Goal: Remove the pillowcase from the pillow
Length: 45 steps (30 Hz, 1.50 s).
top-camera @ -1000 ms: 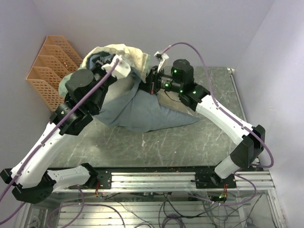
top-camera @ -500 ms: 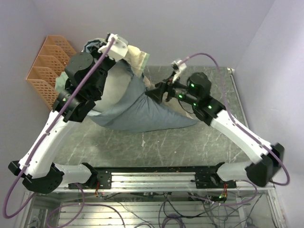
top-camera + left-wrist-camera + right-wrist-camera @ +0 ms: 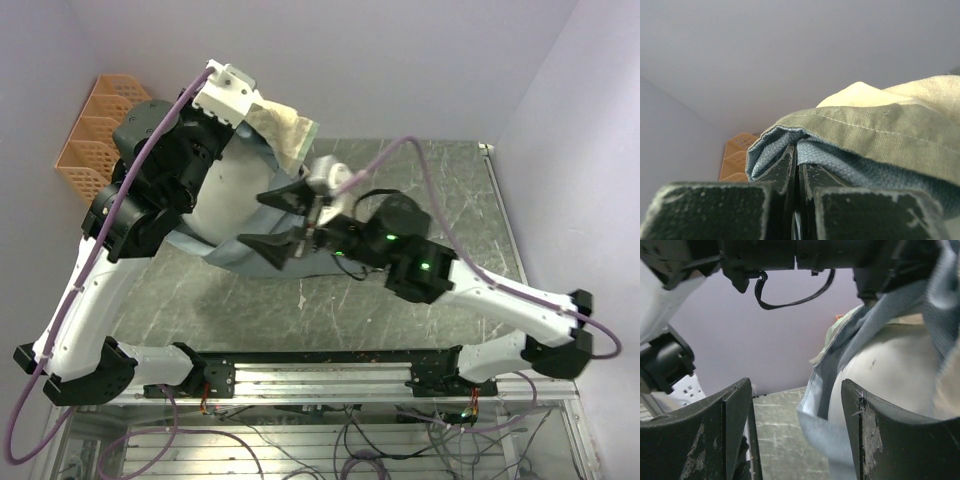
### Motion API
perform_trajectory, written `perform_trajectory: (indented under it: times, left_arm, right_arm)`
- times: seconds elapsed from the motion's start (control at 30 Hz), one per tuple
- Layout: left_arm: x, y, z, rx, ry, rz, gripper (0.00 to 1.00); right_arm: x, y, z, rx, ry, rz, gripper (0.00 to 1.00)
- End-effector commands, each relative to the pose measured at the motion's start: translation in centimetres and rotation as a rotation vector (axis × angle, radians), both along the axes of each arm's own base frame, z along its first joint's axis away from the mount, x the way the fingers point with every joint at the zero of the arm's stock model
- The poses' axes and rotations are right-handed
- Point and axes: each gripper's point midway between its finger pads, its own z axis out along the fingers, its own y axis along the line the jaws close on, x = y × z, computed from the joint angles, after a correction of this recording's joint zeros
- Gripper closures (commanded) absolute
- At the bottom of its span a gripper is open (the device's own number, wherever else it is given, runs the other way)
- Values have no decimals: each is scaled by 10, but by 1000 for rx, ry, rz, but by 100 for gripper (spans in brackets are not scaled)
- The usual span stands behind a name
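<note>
The pillowcase point(image 3: 281, 124) is hanging lifted above the far left part of the table point(image 3: 440, 185), its cream-tan panel showing at the top and blue-grey cloth draping down around the pillow point(image 3: 222, 190). The off-white pillow is bulging out of the cover, with the lower end of the bundle reaching down towards the table.

In the left wrist view, the left end effector point(image 3: 797, 150) is pinching the pillowcase point(image 3: 865, 131) with its fingers pressed together on the blue-grey fabric, just under the olive-green hem. That arm is reaching high over the bundle.

The right end effector point(image 3: 250, 220) is hovering beside the pillow with its fingers spread wide and gripping nothing. In its own wrist view, the pillow point(image 3: 885, 370) and a blue-grey edge of the cover point(image 3: 817, 422) are showing between and beyond the fingers point(image 3: 735, 432).

An orange rack point(image 3: 88, 140) is standing at the far left, by the wall.
</note>
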Motion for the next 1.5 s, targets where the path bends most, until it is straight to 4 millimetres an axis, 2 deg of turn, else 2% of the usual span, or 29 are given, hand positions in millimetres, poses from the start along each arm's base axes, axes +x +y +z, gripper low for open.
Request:
perform_trajectory:
  times: [0.0,0.07,0.13,0.3,0.47,0.6,0.8,0.93,1.03,1.13,1.2,1.27,1.37,1.47]
  left_arm:
    - [-10,0,12,-51,-10,-32,93]
    - [-12,3,11,-48,-10,-29,93]
    - [-13,5,12,-45,-11,-21,93]
    - [-16,7,13,-49,-3,-27,93]
    - [-18,6,9,-43,5,-38,93]
    - [-18,4,4,-26,15,-45,93]
    - [-20,0,1,-28,36,-73,93]
    - [-24,0,4,-26,41,-87,93]
    - [-26,-1,4,-27,51,-98,93]
    - [-27,-3,3,-32,55,-108,93]
    - [-26,-2,6,-50,51,-98,93]
    - [-25,2,13,-61,37,-79,93]
    - [-27,6,21,-67,19,-69,93]
    - [-29,8,21,-60,20,-69,93]
  right_arm:
    - [21,50,-33,-147,-42,-47,27]
    - [43,60,-48,-215,-42,-119,25]
    - [66,62,-58,-267,-35,-196,23]
    - [111,32,-76,-326,-25,-382,22]
    - [121,0,-78,-341,-46,-500,20]
    - [125,-8,-76,-343,-52,-526,20]
    - [139,19,-92,-370,-47,-497,18]
    - [152,38,-92,-361,-58,-505,17]
    - [161,43,-81,-323,-87,-536,13]
    - [167,55,-56,-249,-114,-519,13]
    - [171,68,-53,-233,-117,-489,16]
    - [176,81,-64,-231,-107,-455,22]
    - [180,91,-83,-206,-77,-421,37]
    - [174,99,-96,-173,-41,-356,50]
